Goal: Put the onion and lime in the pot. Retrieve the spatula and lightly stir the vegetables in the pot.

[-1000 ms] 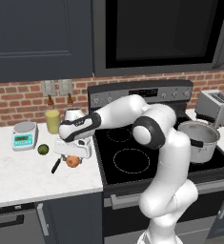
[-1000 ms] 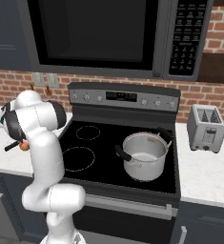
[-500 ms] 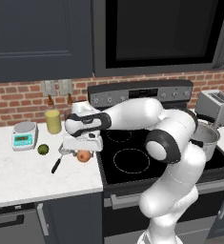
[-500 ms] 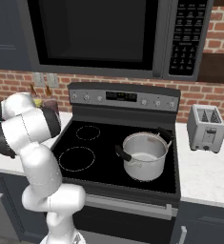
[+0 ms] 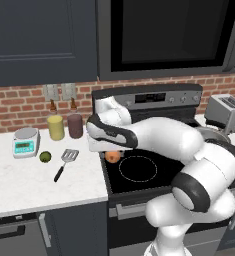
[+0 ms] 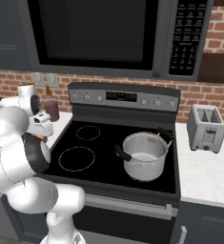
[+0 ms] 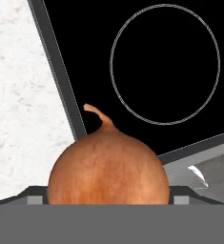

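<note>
Over stove's (image 5: 154, 177) left edge, hand (image 5: 109, 150) holds onion (image 5: 112, 156); lime (image 5: 45, 157), spatula (image 5: 65, 161) on counter (image 5: 24, 185).

Glossy white, rounded arm (image 5: 164, 142) segments swell like smooth shells, joined by dark grey to black joint rings (image 5: 195, 192). The wrist (image 5: 106, 135) carries a dark band too; finer markings seem too blurred to read.

White counter (image 5: 19, 185) with lime (image 5: 45, 157), spatula (image 5: 65, 161), scale (image 5: 25, 142), two jars (image 5: 65, 126), black stovetop (image 6: 99, 167) bearing pot (image 6: 144, 156)
</note>
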